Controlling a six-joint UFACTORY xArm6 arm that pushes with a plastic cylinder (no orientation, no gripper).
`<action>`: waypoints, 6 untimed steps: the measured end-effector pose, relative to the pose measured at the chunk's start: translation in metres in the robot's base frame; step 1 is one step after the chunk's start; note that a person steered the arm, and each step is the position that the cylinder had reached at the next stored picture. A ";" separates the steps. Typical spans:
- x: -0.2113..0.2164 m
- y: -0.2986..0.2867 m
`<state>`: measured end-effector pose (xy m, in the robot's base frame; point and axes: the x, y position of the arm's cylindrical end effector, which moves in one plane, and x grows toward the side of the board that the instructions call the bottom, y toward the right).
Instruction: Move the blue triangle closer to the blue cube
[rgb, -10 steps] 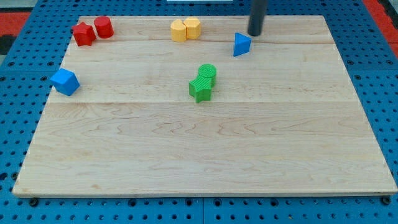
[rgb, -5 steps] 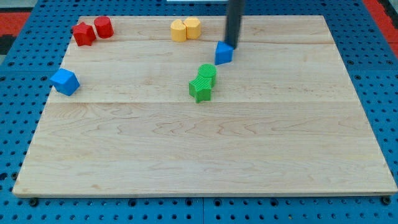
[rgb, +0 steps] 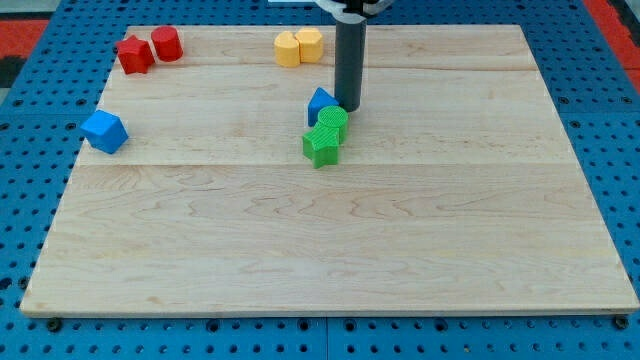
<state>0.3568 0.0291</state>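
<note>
Where my tip (rgb: 347, 108) presses, blue triangle (rgb: 320, 103) touching at its left, no gripper fitted.

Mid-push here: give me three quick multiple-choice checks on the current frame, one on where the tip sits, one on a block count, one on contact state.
1. Where is my tip relative to the blue triangle?
A. At its right edge in the view
B. Far toward the view's left
C. Near the view's bottom

2. How many yellow blocks are on the board?
A. One
B. Two
C. Four

3. The blue triangle and the green blocks are:
A. At opposite board edges
B. Stacked one on the other
C. Close together, apparently touching

Answers: 1 A, the rod ends just right of the triangle. 2 B, a yellow pair sits near the view's top. 3 C, no visible gap between them.
</note>
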 end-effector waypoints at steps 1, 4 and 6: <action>0.010 -0.064; -0.006 -0.119; 0.016 -0.197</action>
